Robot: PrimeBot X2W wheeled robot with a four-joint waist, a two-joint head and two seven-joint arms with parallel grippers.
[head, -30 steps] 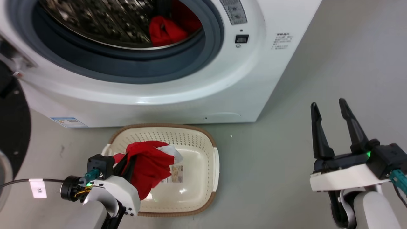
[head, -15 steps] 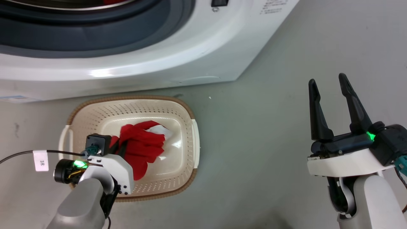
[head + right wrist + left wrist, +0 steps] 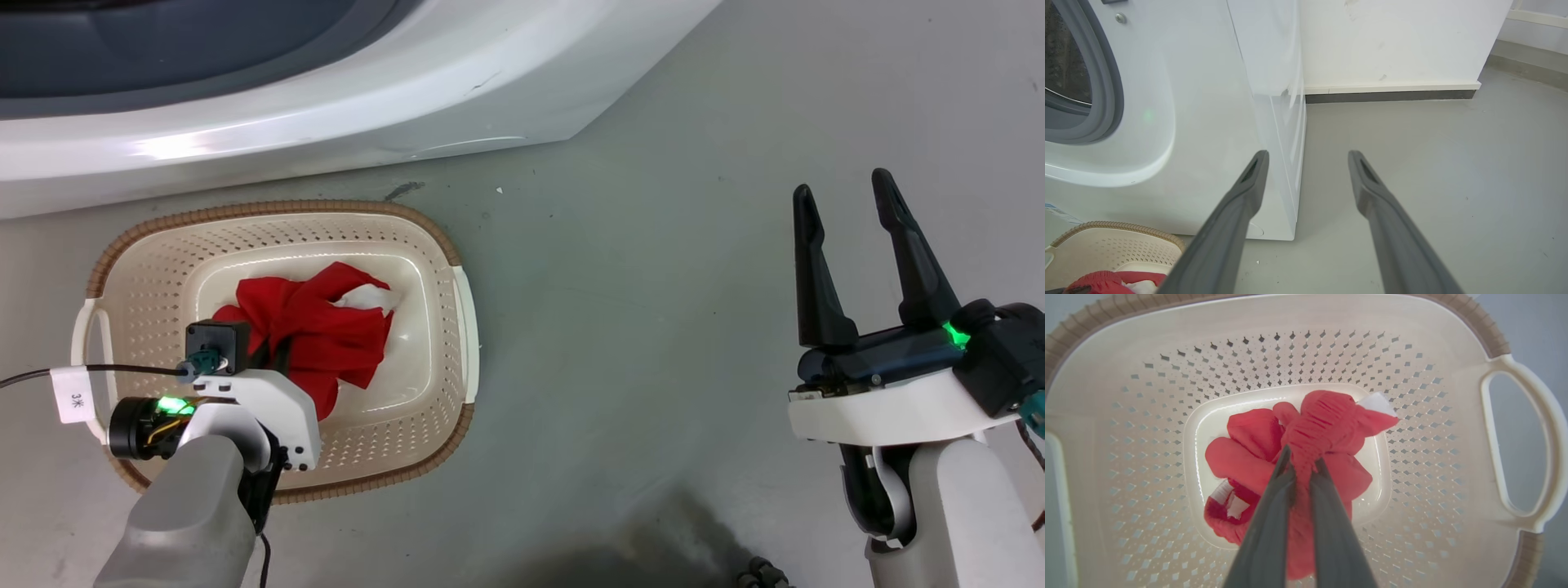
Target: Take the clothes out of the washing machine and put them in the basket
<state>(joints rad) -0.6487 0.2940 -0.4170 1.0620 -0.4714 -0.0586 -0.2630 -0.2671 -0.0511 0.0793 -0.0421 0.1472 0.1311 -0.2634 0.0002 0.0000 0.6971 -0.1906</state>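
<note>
Head cam has tipped down since 1 s ago, so the washing machine (image 3: 326,114) now sits along the frame's top edge. Rel. to the basket (image 3: 269,209), the red garment (image 3: 326,327) w/ white trim has dropped from hanging above it to lying on its bottom, centre-left of frame. L end effector (image 3: 1302,458) is nearly closed, fingers pinching a fold of that garment. R end effector (image 3: 842,186), at frame right over the grey floor (image 3: 637,286), has fingers well apart and grips nothing.
</note>
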